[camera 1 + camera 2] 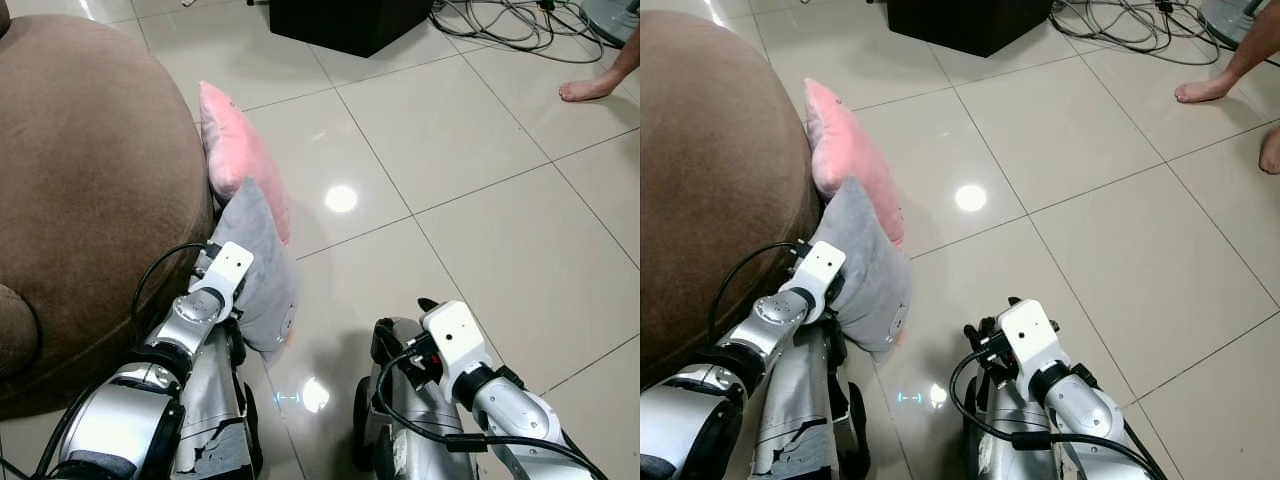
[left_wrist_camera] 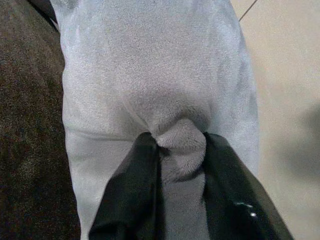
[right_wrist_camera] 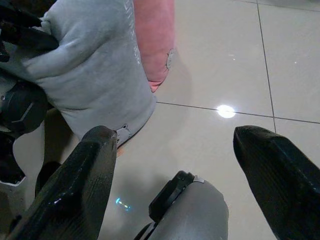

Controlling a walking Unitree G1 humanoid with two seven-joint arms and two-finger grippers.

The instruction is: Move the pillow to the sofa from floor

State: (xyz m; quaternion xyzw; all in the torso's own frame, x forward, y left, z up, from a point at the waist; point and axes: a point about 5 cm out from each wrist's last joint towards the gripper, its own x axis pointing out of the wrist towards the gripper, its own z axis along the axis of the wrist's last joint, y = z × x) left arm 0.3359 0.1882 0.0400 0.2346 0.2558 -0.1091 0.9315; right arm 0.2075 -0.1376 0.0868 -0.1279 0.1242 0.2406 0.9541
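**Left gripper pinches the grey pillow beside the sofa**

The right gripper (image 3: 175, 175) hangs low over the tiled floor (image 1: 480, 200), its 2 black fingers spread wide with nothing between them. The left gripper (image 2: 181, 150) is clamped on a fold of the grey pillow (image 1: 255, 265), which stands on edge against the side of the brown sofa (image 1: 90, 190), its lower corner near the floor. Just behind it, a pink pillow (image 1: 235, 155) leans on the sofa too, touching the grey one. Farther off sit a black box (image 1: 345, 22) and loose cables (image 1: 505, 25); a person's bare foot (image 1: 590, 90) rests on the tiles.
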